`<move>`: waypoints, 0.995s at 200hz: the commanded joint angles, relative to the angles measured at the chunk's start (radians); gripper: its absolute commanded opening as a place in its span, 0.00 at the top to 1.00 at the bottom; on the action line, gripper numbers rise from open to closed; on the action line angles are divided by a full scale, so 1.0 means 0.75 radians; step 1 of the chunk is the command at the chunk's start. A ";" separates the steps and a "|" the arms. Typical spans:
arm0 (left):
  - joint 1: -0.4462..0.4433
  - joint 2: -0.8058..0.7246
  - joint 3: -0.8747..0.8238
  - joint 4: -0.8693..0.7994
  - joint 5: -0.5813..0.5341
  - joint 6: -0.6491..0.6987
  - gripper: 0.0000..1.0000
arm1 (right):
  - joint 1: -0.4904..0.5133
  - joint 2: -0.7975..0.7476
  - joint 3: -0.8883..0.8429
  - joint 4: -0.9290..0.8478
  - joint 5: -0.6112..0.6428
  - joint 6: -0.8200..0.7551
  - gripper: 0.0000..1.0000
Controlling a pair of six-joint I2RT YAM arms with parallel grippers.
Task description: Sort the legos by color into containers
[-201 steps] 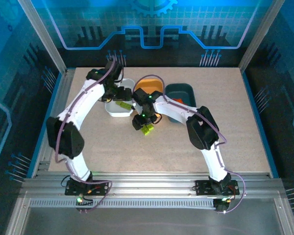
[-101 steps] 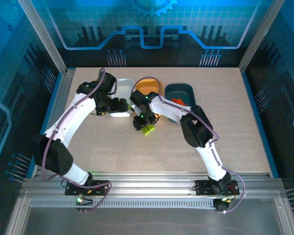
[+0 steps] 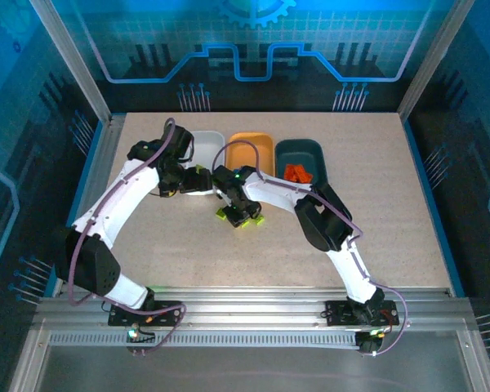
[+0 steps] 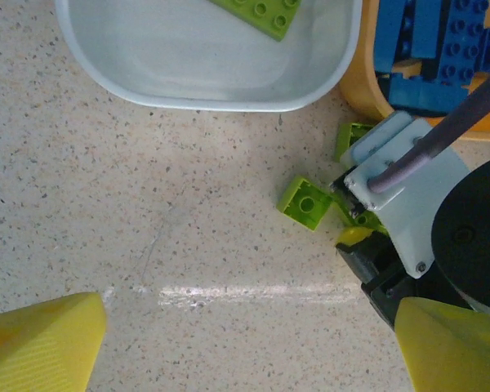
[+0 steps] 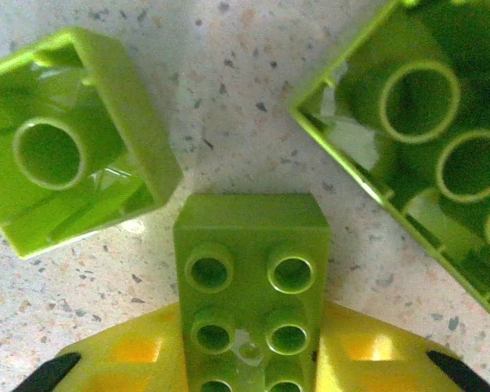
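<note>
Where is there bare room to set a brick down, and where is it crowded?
Bare: right of the teal tray; near strip before the arm bases. Crowded: before the white tray and orange tray, green bricks around the right tool.

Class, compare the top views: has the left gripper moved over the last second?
Yes. The left gripper has drawn back from above the middle of the white tray toward its near left edge, jaws open.

right gripper [image 5: 247,359] clamps studs-up lime brick [image 5: 249,261] | left brick [image 5: 73,139], right brick [image 5: 416,139] (cropped) lie hollow-side up
</note>
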 commanded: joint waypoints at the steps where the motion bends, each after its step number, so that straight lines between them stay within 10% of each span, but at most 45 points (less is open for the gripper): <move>1: 0.001 -0.048 -0.022 0.005 0.019 -0.039 0.07 | 0.028 -0.061 -0.078 -0.034 0.029 0.018 0.72; 58: 0.001 -0.071 -0.053 0.021 0.015 -0.051 0.06 | 0.018 -0.326 -0.234 0.017 -0.048 0.030 0.78; 101: 0.026 -0.103 -0.070 0.022 0.016 -0.100 0.02 | -0.088 -0.451 -0.147 0.057 -0.443 0.114 0.78; 152: 0.142 -0.267 -0.210 0.062 0.126 -0.265 0.01 | -0.185 -0.175 0.235 0.143 -0.793 0.373 0.77; 199: 0.151 -0.383 -0.308 0.063 0.250 -0.292 0.01 | -0.194 0.211 0.740 0.051 -0.773 0.458 0.75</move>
